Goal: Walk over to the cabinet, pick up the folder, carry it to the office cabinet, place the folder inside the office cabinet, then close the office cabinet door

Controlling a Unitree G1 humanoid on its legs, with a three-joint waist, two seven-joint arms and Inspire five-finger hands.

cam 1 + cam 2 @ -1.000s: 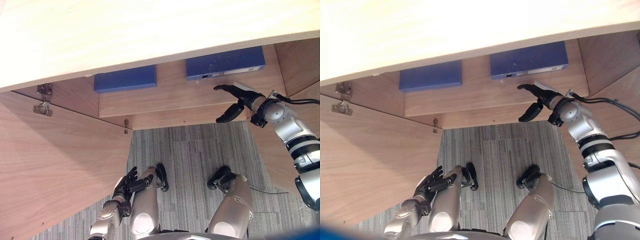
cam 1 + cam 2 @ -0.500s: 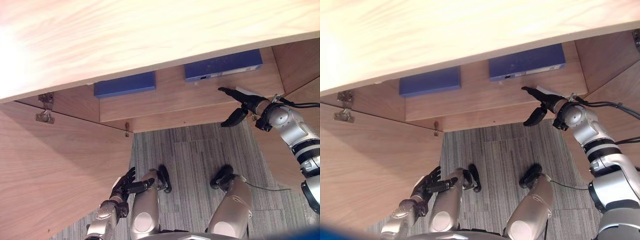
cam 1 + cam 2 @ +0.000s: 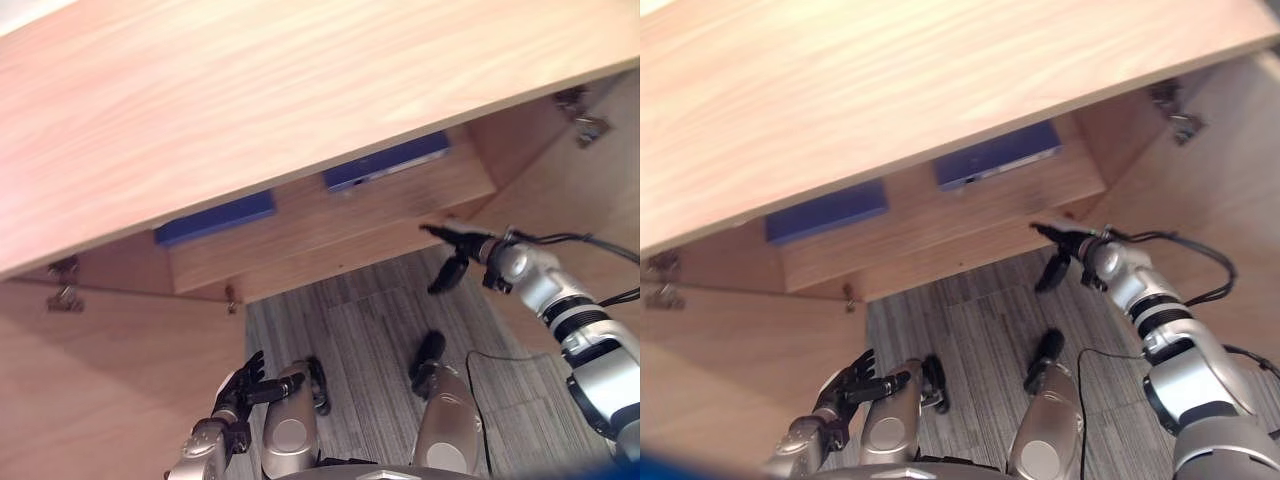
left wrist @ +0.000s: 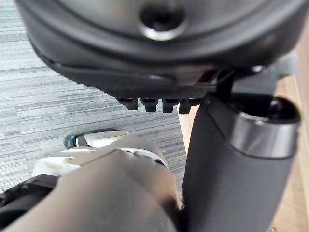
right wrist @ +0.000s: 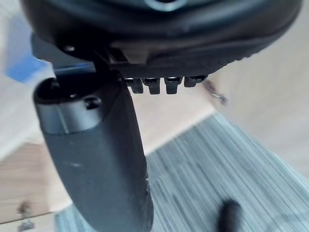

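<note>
While folder (image 3: 385, 163) is lying on shelf (image 3: 300, 212), we are holding right hand (image 3: 466, 243) and left hand (image 3: 238, 388) open, empty.

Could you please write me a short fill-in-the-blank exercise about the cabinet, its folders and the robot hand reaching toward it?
1. The left folder and the right folder on the cabinet shelf are both ___ in colour.
2. The right robot hand, fingers straight, holds ___.
3. The left door and the right door both stand ___.
Missing words: blue; nothing; open.
</note>
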